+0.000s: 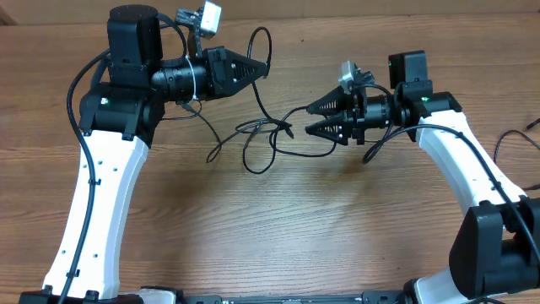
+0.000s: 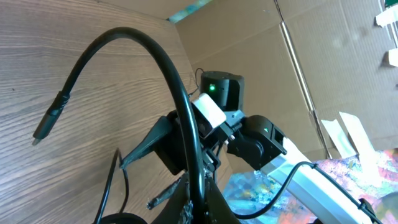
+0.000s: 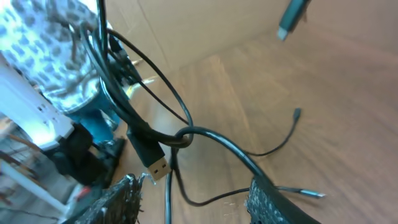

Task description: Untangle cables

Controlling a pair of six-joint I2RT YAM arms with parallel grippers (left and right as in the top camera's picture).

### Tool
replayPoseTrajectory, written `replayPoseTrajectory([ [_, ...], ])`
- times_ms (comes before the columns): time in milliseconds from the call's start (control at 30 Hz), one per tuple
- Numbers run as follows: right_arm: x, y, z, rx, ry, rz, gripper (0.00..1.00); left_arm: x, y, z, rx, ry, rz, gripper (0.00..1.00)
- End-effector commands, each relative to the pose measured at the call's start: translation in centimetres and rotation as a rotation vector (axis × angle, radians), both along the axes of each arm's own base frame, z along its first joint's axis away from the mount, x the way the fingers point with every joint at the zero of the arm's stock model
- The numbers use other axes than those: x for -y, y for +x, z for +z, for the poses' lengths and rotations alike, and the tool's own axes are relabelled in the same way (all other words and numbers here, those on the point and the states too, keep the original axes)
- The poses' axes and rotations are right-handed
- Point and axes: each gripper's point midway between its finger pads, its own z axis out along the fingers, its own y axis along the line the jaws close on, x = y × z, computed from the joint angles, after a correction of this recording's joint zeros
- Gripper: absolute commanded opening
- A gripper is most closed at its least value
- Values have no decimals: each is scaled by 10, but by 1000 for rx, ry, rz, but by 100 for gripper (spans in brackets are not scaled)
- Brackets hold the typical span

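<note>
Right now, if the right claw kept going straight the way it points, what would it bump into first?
Most likely the cables: the right gripper points straight at their tangle, and its own camera shows the knot just ahead of its open jaws. Exact depth is hard to judge.

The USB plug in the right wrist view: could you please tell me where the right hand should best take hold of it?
Probably the black body of the USB plug, just behind its metal tip: thick, stiff, and hanging just ahead of the open right hand. Come straight forward, staying clear of the knot.
</note>
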Motion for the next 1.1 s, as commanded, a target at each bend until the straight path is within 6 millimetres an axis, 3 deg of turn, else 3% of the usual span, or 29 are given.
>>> replayPoseTrajectory([
  [0, -1, -14, 20, -104, 74, 41, 57, -1, -2, 7, -39, -23, 23, 4],
  [133, -6, -22, 26, -116, 110, 81, 59, -5, 6, 3, -138, -37, 106, 4],
  [267, -17, -16, 5, -83, -15, 35, 52, -6, 8, 2, -214, -63, 146, 4],
  [433, -30, -13, -8, -33, -95, 21, 50, -6, 8, 2, -278, -90, 166, 4],
  [567, -40, -12, -6, -6, -97, 29, 40, -6, 8, 2, -291, -95, 171, 4],
  [800, -44, -2, -12, -102, -149, -52, 5, -7, 9, 2, -289, -92, 177, 4],
  [933, -42, 1, -15, -262, -168, -114, 4, -15, 20, -4, -255, -52, 250, 4],
  [1067, -43, -9, 2, -371, -132, -112, 4, -21, 28, -8, -228, -19, 301, 4],
])
